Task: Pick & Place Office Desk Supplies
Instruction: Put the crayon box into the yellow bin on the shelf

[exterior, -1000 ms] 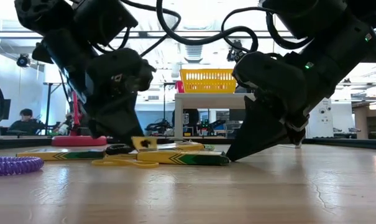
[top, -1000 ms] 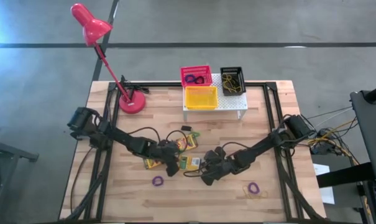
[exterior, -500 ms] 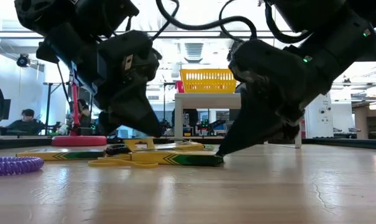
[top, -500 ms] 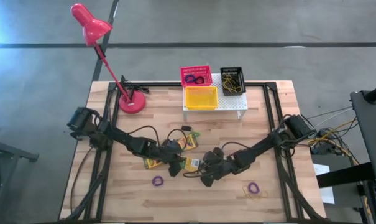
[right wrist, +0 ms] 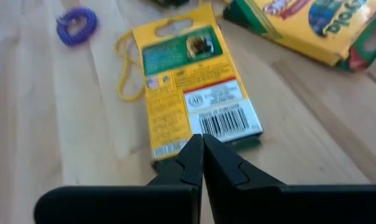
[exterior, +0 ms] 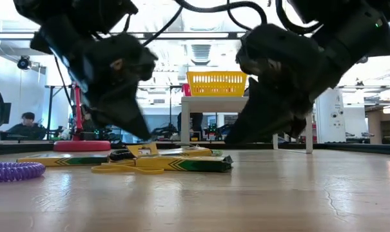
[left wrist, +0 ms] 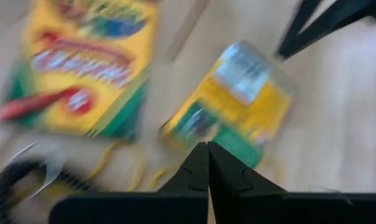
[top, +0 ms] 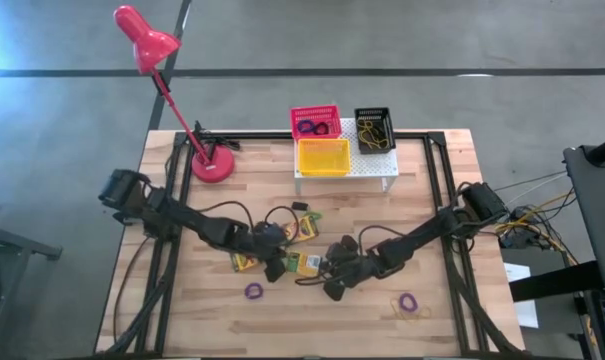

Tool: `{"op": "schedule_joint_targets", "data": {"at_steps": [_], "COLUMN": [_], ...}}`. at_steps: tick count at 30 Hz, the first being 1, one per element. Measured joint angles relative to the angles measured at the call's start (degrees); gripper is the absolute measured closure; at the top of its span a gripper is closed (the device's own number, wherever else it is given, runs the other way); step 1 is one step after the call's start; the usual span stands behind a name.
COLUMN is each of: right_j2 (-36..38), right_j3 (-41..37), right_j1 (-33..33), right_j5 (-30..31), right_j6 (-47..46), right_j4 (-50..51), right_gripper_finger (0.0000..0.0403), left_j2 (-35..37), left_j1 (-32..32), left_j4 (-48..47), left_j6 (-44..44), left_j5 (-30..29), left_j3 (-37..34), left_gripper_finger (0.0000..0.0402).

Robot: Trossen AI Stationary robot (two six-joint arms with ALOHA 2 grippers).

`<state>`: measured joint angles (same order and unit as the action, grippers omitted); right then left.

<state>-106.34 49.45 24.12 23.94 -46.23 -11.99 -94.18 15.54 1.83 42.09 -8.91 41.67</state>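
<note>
A flat yellow-and-green cardboard crayon box [top: 307, 263] lies back-side up on the wooden table [top: 452, 330], near its middle, between the two arms. The left gripper [top: 273, 269] sits just beside the box's left end and the right gripper [top: 333, 287] just beside its right end, slightly toward the table's front edge. Both have their fingers pressed fully together and neither holds anything.

In the right wrist view the closed fingertips [right wrist: 202, 144] point straight at the box [right wrist: 191, 87], right at the short edge that carries the barcode panel, and the box's long axis runs directly away from that gripper. In the left wrist view the closed left fingers [left wrist: 207, 163] aim at the same box [left wrist: 237, 102] from the opposite side, meeting it at a corner, so its long axis lies skewed to that gripper's line.

The two grippers look about equally near, but the right one appears squarely lined up with the box's length, so a push or a grasp along that axis seems best placed from the right. The fingers would need to part before any pick.

A thin yellow elastic loop [right wrist: 127, 68] lies against the box's long side, and a second crayon box [right wrist: 299, 25] lies near its far end, either of which could be dragged along.
</note>
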Motion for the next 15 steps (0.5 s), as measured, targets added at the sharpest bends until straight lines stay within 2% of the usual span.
{"op": "schedule_joint_targets", "data": {"at_steps": [4, 8, 11, 15], "right_j2": [-0.1, -1.0, -2.24, -3.05], "right_j3": [0.73, 3.49, 6.0, 9.24], "right_j1": [-0.09, -0.22, -0.17, -0.17], "right_j5": [-3.96, -7.48, -7.46, -5.43], "right_j6": [5.43, 14.5, 22.5, 27.55], "right_j4": [-0.71, -1.14, -0.84, 2.29], "right_gripper_finger": [0.0378, 0.0328, 0.028, 0.0227], "left_j2": [3.26, 2.67, 0.53, -1.19], "left_j1": [0.66, 0.91, 1.62, 2.62], "left_j4": [-6.57, -5.97, -3.31, -0.13], "left_j6": [1.32, 2.9, 3.98, 4.64], "left_j5": [-1.65, -0.4, 1.07, 1.62], "left_j3": [-0.09, -1.35, -2.02, -2.35], "left_gripper_finger": [0.0401, 0.0401, 0.0401, 0.0396]}}
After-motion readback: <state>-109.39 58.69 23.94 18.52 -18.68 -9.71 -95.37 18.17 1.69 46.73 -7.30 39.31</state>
